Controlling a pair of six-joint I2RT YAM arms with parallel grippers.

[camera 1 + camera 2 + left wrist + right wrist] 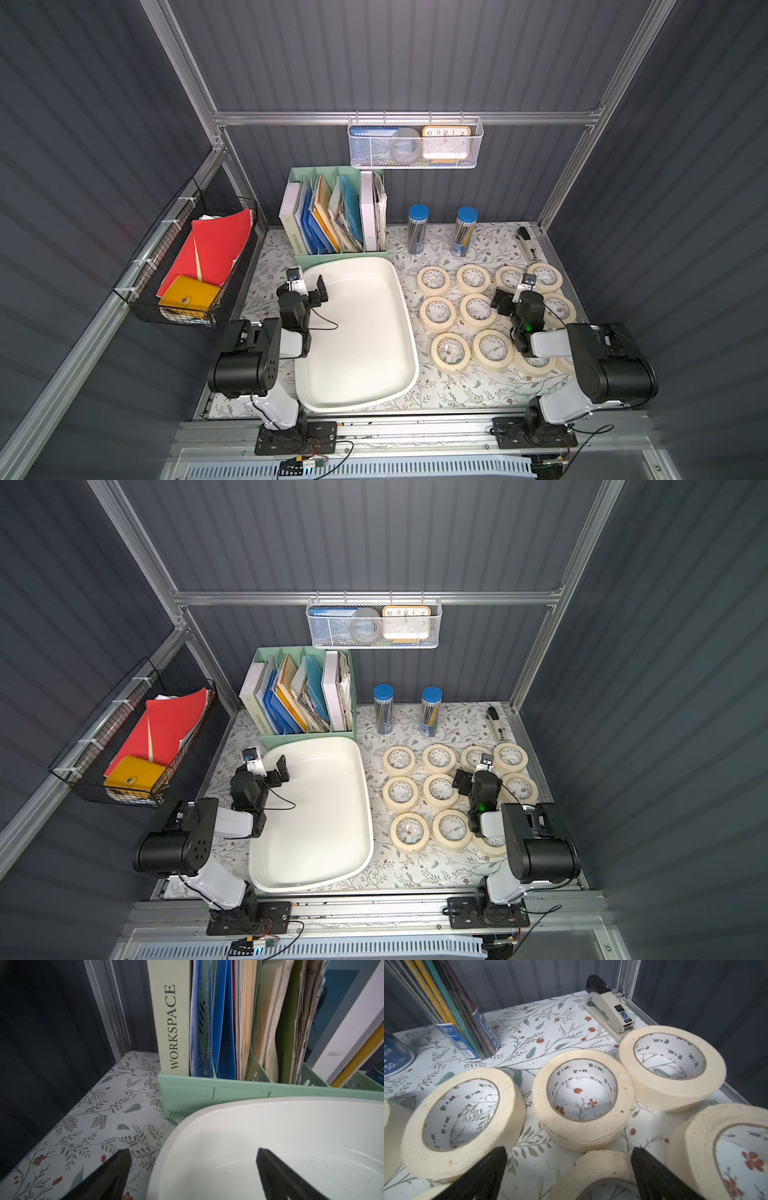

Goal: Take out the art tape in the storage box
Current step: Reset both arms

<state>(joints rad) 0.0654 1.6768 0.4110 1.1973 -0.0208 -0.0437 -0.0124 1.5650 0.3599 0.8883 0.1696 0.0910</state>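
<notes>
Left gripper: jaws spread, empty, straddling the rim of the large off-white plastic storage box. The box holds nothing.

Right gripper: jaws spread, empty, above the cream art tape rolls on the floral-patterned table beside the box.

Removal appears complete. The next move is probably to lift both arms clear.

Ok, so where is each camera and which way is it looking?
Both top views: high above the front, looking down on the whole table; both arms, left hand and right hand show.
Left wrist view: on the left arm, looking past its open fingertips at the storage box and green file organiser.
Right wrist view: on the right arm, looking past its open fingertips over the art tape toward the stapler.
Shared: top views and right wrist view both show the stapler.
</notes>
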